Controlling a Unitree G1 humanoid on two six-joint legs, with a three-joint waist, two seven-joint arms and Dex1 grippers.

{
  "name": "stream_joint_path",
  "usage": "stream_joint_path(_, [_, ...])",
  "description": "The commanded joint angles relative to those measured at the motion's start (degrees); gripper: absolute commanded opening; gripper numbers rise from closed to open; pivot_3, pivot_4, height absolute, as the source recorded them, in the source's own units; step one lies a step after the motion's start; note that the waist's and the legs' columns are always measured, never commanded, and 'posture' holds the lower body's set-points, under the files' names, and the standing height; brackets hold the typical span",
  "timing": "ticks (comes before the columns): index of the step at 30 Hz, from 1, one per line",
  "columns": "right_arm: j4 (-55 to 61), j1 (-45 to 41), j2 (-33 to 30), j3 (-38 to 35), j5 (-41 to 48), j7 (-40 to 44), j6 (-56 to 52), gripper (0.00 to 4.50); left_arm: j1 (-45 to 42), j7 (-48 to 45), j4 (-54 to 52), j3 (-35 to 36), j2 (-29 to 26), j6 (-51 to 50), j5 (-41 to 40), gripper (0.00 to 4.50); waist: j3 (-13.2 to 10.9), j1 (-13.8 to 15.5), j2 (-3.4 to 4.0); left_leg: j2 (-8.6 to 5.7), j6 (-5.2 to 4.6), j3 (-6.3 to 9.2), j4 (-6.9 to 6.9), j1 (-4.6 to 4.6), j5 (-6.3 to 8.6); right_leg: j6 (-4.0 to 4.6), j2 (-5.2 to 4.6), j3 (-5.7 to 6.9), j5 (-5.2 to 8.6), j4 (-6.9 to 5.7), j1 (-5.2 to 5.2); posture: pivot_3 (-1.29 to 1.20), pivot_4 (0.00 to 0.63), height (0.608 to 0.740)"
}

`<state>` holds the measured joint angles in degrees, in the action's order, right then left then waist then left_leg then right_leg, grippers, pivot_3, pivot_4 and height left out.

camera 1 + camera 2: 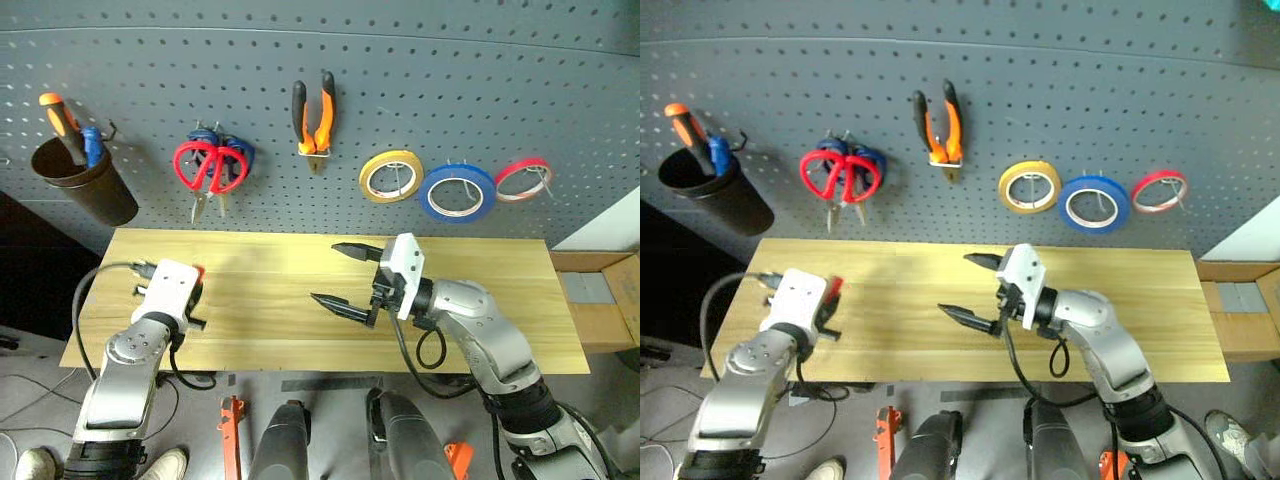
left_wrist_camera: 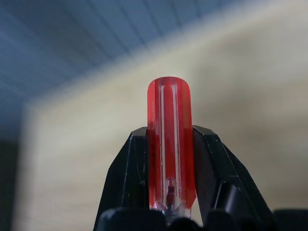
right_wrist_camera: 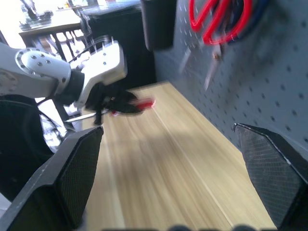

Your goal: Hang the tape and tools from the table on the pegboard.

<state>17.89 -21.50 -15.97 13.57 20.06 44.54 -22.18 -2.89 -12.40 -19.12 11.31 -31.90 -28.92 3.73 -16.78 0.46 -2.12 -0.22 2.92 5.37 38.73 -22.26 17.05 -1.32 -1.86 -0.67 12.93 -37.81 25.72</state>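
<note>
Pinching the screwdriver (image 2: pixel 168 144) by its clear red handle, the left gripper (image 1: pixel 192 293) is holding it above the left end of the table (image 1: pixel 270 300), at the lower left of the head views. Only the handle is showing between the two black fingers (image 2: pixel 126 178), so I am judging the hold to be narrow and near one end; the slick plastic could be sliding or swinging if the arm is jolted, and the tool could be dropping to the table or the floor. The shaft is hidden from the wrist camera, so I cannot tell which way the tip is pointing, and a wrong angle could be making it miss its holder on the pegboard (image 1: pixel 450 90).

The right gripper (image 1: pixel 345 275) is hanging near the middle of the table with its fingers spread wide and nothing between them. It is pointing toward the left arm, so a sideways swing by either arm could be bringing the two together.

Counting what is hanging: one brown cup (image 1: pixel 85 180) at the upper left holding two tools, two pairs of scissors (image 1: pixel 205 165), one red over one blue, one pair of pliers (image 1: pixel 314 115), and three tape rings, yellow tape (image 1: pixel 391 175), blue tape (image 1: pixel 457 192) and red tape (image 1: pixel 523 178). One screwdriver is being held.
</note>
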Motion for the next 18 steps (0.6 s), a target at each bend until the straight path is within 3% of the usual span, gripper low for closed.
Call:
stream_joint_path(1, [3.7, -1.4, 1.6, -3.0, 4.8, -1.7, -2.3, 4.50, -2.1, 3.4, -3.9, 4.2, -2.9, 5.8, 4.2, 0.87, 0.9, 0.5, 0.04, -0.02, 0.01, 0.00, 0.00, -0.01, -0.01, -0.01, 0.00, 0.01, -0.01, 0.01, 0.00, 0.13, 0.151, 0.740])
stream_joint_path(9, [-0.4, -11.2, 8.6, -6.3, 7.9, -8.2, -4.1, 4.50, -23.2, 7.5, 8.0, 6.1, -12.1, 18.0, 7.7, 0.87, 3.1, 1.1, -0.30, -0.06, 0.29, -0.35, 0.00, 0.08, -0.18, 0.23, 0.50, 0.27, -0.30, 0.01, -0.02, 0.14, 0.107, 0.740])
stream_joint_path(15, [-4.1, -16.0, 13.8, -6.1, 5.9, -12.2, -1.5, 4.50, -43.1, 9.9, 31.9, 5.2, -11.6, 26.4, 4.5, 0.87, 4.6, 1.0, -0.41, -0.12, 0.28, -0.56, -0.01, 0.30, -0.19, 0.22, 0.66, 0.18, -0.31, -0.08, -0.11, 0.12, 0.106, 0.740])
stream_joint_path(18, [-4.7, -16.2, 14.3, -5.8, 4.5, -13.0, -0.2, 4.50, -47.7, 10.1, 40.8, 4.8, -11.5, 30.8, 3.8, 0.87, 4.6, 1.0, -0.41, -0.11, 0.27, -0.61, 0.01, 0.34, -0.19, 0.22, 0.68, 0.15, -0.31, -0.15, -0.11, 0.11, 0.114, 0.740])
